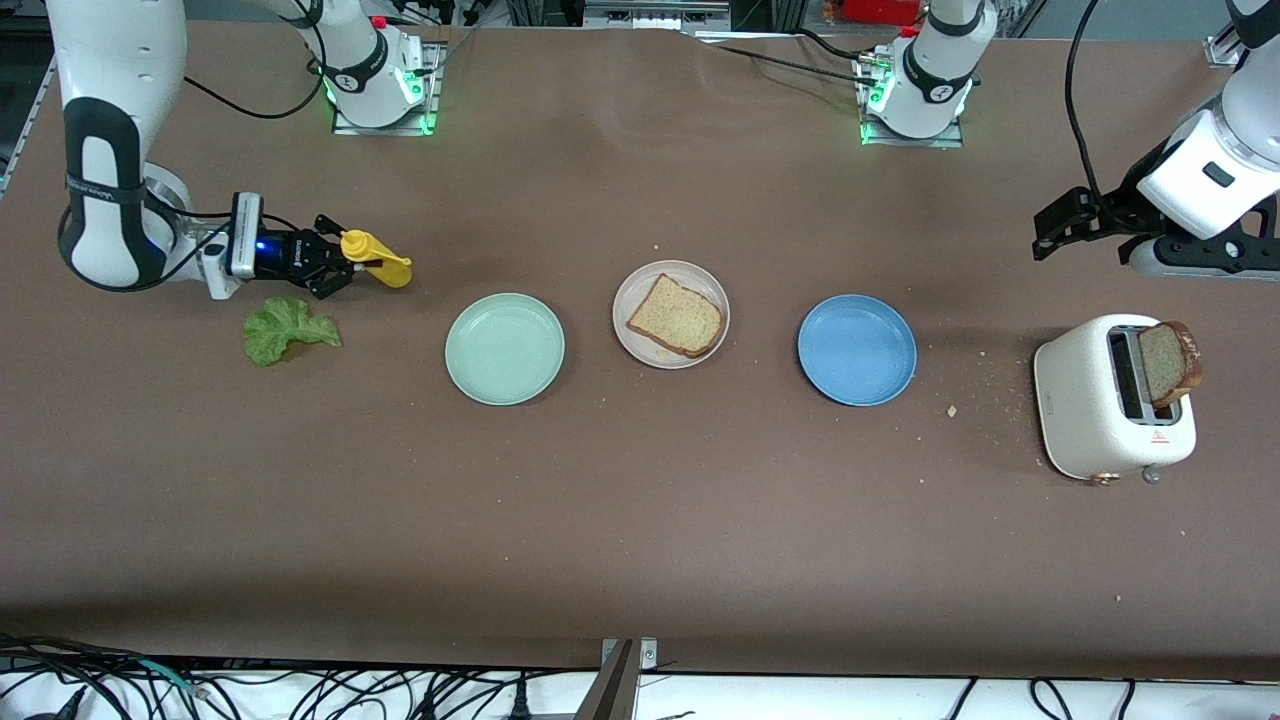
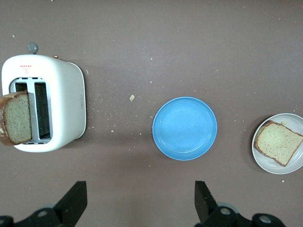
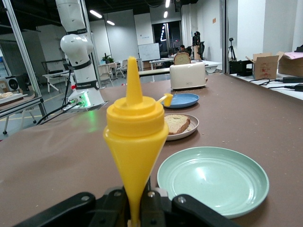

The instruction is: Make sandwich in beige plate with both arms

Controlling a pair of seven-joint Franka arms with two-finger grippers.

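Beside the lettuce leaf (image 1: 288,330), the right claw (image 1: 345,262) grips a yellow bottle (image 1: 376,259). Over the toaster (image 1: 1112,410), the left claw (image 2: 137,203) hangs released.

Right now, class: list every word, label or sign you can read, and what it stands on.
No text reads clearly.
Toaster: red warning triangle with red print beneath, too small to read.
Right arm: grey lettering, blurred.
Arm bases: round marks, unreadable.

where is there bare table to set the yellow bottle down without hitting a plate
The broad strip of table nearer the front camera than the mint green plate, beige plate and blue plate is bare. It is crowded by the lettuce leaf, under the right gripper shut on the yellow bottle.
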